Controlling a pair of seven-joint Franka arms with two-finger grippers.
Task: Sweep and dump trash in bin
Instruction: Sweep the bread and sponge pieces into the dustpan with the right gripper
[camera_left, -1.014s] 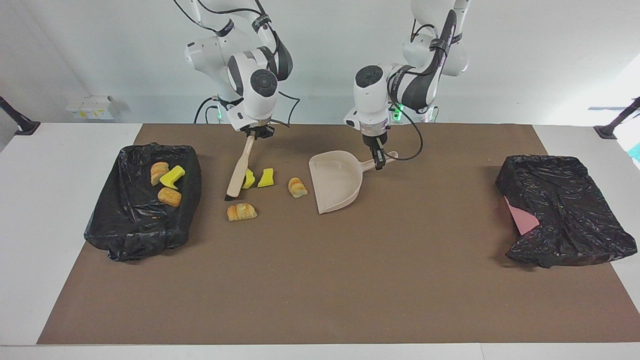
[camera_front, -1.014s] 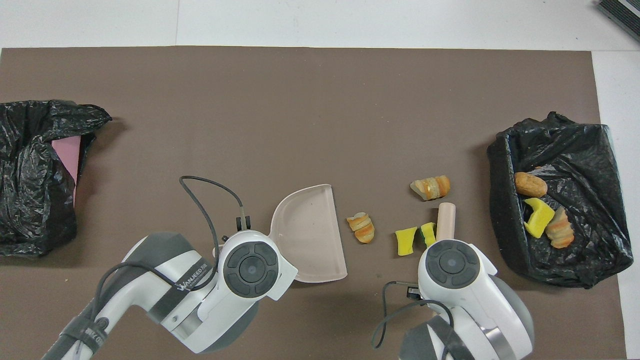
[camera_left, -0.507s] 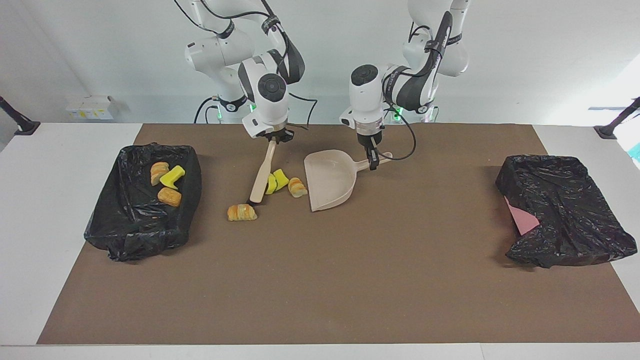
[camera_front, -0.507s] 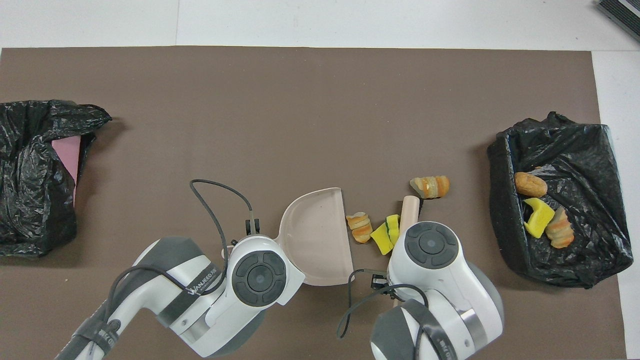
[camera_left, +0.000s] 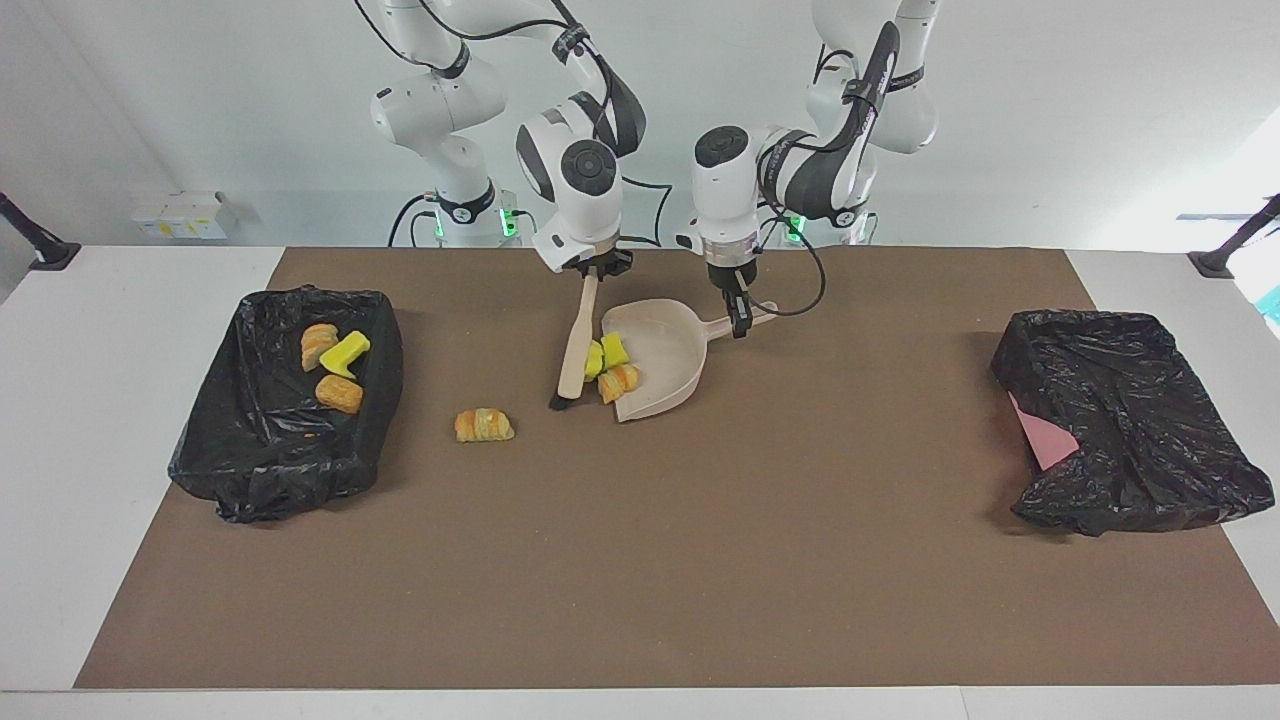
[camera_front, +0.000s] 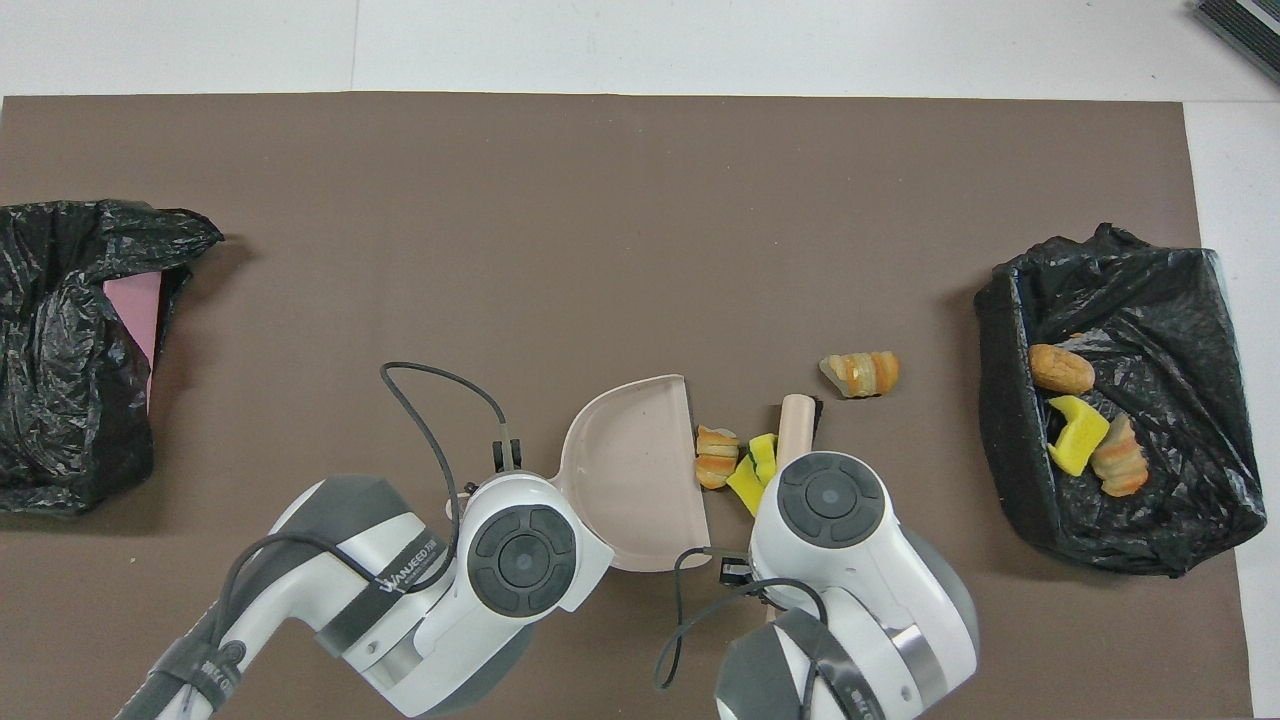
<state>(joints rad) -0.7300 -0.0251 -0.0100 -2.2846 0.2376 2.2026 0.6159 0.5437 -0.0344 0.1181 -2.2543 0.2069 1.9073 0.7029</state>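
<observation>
A white counter (camera_left: 130, 330) under a brown rectangular mat (camera_left: 680, 560) stands against a plain pale wall, both arms rooted at the robots' edge.

In the facing view, the right gripper (camera_left: 592, 268) has its fingers clenched on the handle of a beige wooden-handled brush with dark bristles (camera_left: 572, 350), whose bristle end rests on the mat. The left gripper (camera_left: 738, 315) grasps the handle of the beige plastic dustpan (camera_left: 665, 360), tight on it. A second ago the brush stood well toward the right arm's end and the scraps lay scattered between it and the pan. Now it has swept them across: two bright yellow foam chunks (camera_left: 608, 352) and a golden-brown striped toy pastry (camera_left: 620, 381) are bunched at the pan's mouth, partly over its lip. One golden toy croissant (camera_left: 484, 425) lies where it was, passed by, out on the mat toward the right arm's end. A black-bag-lined bin (camera_left: 262, 465) at that end holds three more scraps (camera_left: 335, 365). A second crumpled black bag with pink showing (camera_left: 1130, 430) sits at the left arm's end.

The overhead view shows the right gripper's housing covering most of the brush (camera_front: 795, 430); the pastry (camera_front: 716, 457) and yellow chunks (camera_front: 755, 470) press against the dustpan's (camera_front: 630, 470) open edge. The stray croissant (camera_front: 860, 373) lies farther from the robots than the brush.

The load seems nearly in the pan; the croissant will likely need another stroke before dumping.
</observation>
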